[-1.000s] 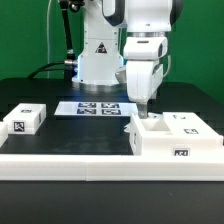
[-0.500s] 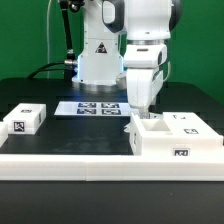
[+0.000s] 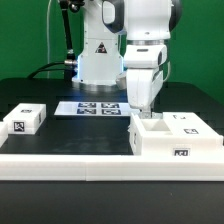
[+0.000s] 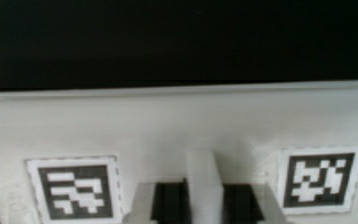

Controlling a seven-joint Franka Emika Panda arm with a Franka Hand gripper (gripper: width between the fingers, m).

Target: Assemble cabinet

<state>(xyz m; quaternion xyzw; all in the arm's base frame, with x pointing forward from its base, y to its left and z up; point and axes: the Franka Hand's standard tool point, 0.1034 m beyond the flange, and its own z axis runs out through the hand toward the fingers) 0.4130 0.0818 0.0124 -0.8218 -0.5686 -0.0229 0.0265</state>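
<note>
The cabinet body [image 3: 176, 136], a large white box with black-and-white tags, lies at the exterior view's right. My gripper [image 3: 147, 114] reaches straight down at its far-left corner. In the wrist view the white body [image 4: 176, 120] fills the lower part of the frame, with a tag [image 4: 73, 188] on one side and another tag [image 4: 318, 178] on the other. My gripper [image 4: 201, 192] is shut on a thin white piece at the body, one dark finger [image 4: 167, 205] on each side of it. A small white tagged panel piece [image 3: 25, 119] lies at the exterior view's left, far from the gripper.
The marker board [image 3: 97, 107] lies flat behind the middle of the black table. The white robot base [image 3: 95, 55] stands at the back. A long white ledge [image 3: 90, 162] runs along the table's front edge.
The gripper has sunk slightly onto the thin white piece at the cabinet body's corner and its jaws have closed from wide open. The cabinet body and the small panel piece have not moved.
</note>
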